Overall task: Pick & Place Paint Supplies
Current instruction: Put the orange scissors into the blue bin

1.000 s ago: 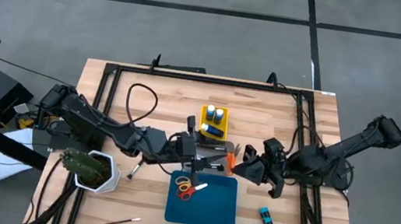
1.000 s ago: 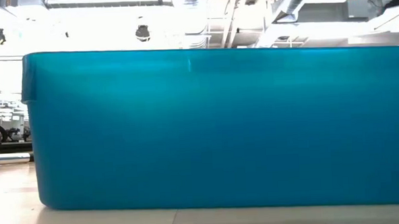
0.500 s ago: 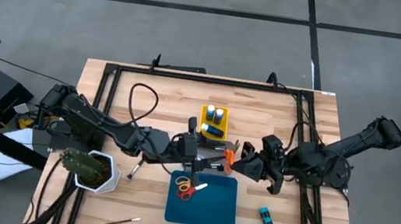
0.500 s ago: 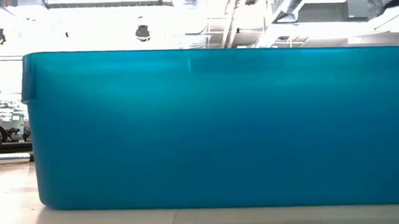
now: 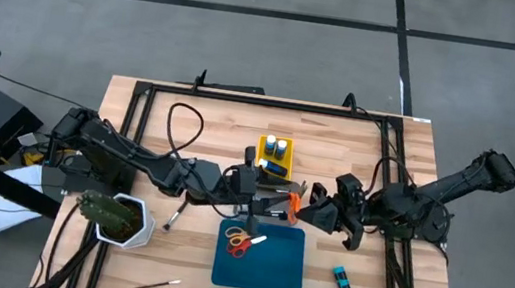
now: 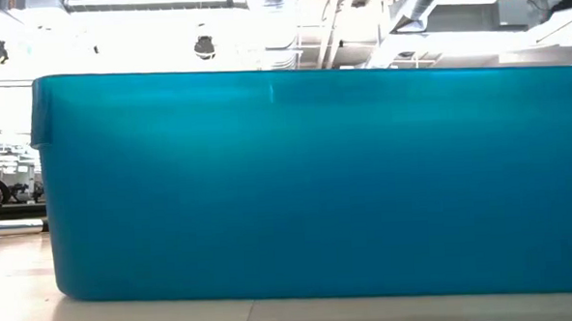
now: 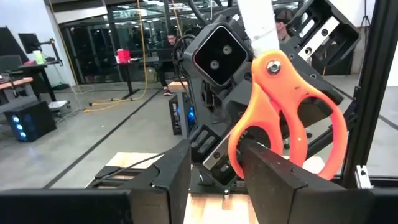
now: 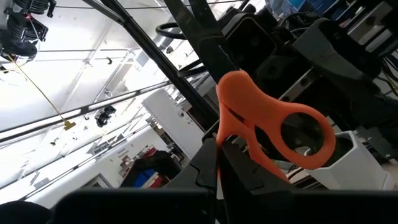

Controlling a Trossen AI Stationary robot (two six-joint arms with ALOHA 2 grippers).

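Orange-handled scissors (image 5: 293,206) hang in the air between my two grippers, above the gap between the yellow tray (image 5: 261,155) and the blue tray (image 5: 265,266). My right gripper (image 5: 305,211) is shut on them. My left gripper (image 5: 279,205) faces them from the table's left with its fingers apart. In the left wrist view one finger (image 7: 267,180) overlaps the rim of a handle loop (image 7: 236,152), and the white blade (image 7: 258,25) points away. Red-handled scissors (image 5: 242,242) lie in the blue tray, and blue bottles (image 5: 275,150) stand in the yellow tray. My right gripper pinches an orange handle part (image 8: 225,146) of the scissors between its two fingers, which hide the exact spot. It comes roughly level from the table's right. One loop (image 8: 305,137) sticks out past the fingers, and the scissors are lifted clear. My left gripper's finger stands at a handle loop; I cannot tell whether it touches.
A cactus in a white pot (image 5: 116,217) stands at the near left. A paintbrush (image 5: 157,284) lies near the front edge and another (image 5: 174,215) beside the pot. A blue glue stick (image 5: 343,283) lies right of the blue tray, whose wall (image 6: 306,179) fills the low view.
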